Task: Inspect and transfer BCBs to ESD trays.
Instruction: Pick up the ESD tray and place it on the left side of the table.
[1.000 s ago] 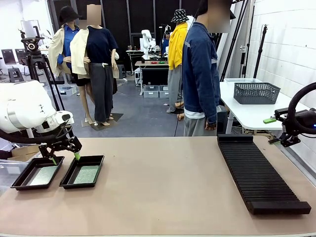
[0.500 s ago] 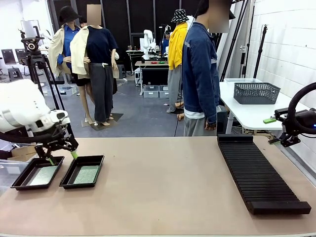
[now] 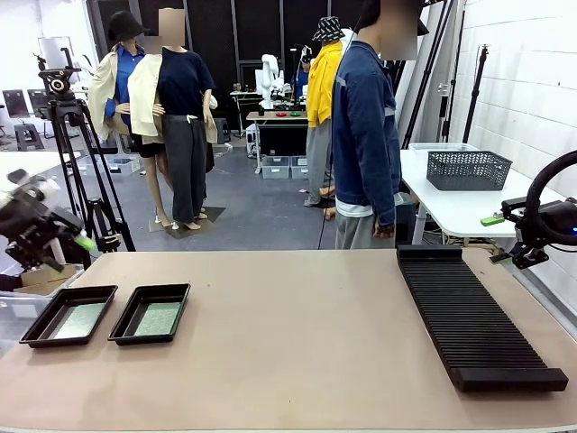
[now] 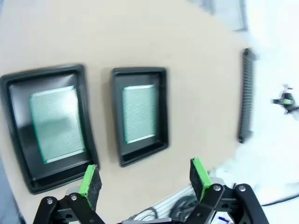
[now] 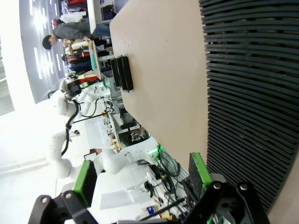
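Two ESD trays sit side by side at the near left of the counter [image 3: 297,361]: left tray [image 3: 68,316], right tray [image 3: 151,313], each with one BCB lying flat on its floor, left BCB [image 3: 79,320] and right BCB [image 3: 159,318]. Left tool [image 3: 56,245] is off the counter's left edge, above and apart from the trays, blurred; its wrist view looks down on both trays, green pads spread apart, nothing between them. Right tool [image 3: 512,257] is at the far right beside the black slotted rack [image 3: 473,320], pads also apart, empty. Person [image 3: 365,135] stands at the far side.
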Robot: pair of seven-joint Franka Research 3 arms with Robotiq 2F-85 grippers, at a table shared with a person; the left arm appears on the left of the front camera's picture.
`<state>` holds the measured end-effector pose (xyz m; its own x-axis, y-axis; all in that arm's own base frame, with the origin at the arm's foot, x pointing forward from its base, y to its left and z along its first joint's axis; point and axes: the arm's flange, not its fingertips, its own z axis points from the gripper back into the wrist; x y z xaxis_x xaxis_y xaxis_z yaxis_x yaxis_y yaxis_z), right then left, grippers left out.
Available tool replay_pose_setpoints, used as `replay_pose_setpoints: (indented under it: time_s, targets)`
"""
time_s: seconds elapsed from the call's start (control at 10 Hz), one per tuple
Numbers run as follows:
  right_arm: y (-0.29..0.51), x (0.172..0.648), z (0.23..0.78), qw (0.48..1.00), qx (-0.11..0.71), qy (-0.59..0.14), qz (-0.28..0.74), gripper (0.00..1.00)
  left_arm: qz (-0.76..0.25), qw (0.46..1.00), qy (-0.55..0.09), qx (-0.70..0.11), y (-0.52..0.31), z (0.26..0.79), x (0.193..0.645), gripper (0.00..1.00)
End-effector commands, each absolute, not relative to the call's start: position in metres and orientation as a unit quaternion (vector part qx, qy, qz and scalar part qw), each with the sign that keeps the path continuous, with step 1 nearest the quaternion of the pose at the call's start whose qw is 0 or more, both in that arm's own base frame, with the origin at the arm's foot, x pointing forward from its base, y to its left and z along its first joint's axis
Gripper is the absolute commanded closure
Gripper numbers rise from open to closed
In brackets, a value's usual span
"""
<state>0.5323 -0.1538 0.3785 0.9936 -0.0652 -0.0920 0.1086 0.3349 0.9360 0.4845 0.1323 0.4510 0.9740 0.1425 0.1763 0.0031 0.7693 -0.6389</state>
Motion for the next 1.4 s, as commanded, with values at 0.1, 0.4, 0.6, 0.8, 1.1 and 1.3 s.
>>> replay_pose_setpoints:
  time_s: [0.1, 0.4, 0.6, 0.8, 1.1, 1.3]
  targets:
    - [-0.152, 0.531, 0.379, 0.818, 0.573, 0.024, -0.049, 0.00, 0.026, 0.856, -0.143, -0.495, 0.189, 0.449, 0.477, 0.00]
    - [-0.152, 0.531, 0.379, 0.818, 0.573, 0.024, -0.049, 0.00, 0.037, 0.792, -0.150, -0.590, 0.245, 0.446, 0.473, 0.00]
    - [-0.152, 0.531, 0.379, 0.818, 0.573, 0.024, -0.049, 0.00, 0.027, 0.775, -0.121, -0.620, 0.264, 0.443, 0.475, 0.00]
    - [-0.152, 0.531, 0.379, 0.818, 0.573, 0.024, -0.049, 0.00, 0.014, 0.758, -0.083, -0.646, 0.278, 0.438, 0.484, 0.00]
    - [-0.152, 0.531, 0.379, 0.818, 0.573, 0.024, -0.049, 0.00, -0.048, 0.747, 0.001, -0.663, 0.267, 0.425, 0.496, 0.00]
    - [-0.152, 0.531, 0.379, 0.818, 0.573, 0.024, -0.049, 0.00, -0.069, 0.743, 0.015, -0.666, 0.266, 0.421, 0.497, 0.00]
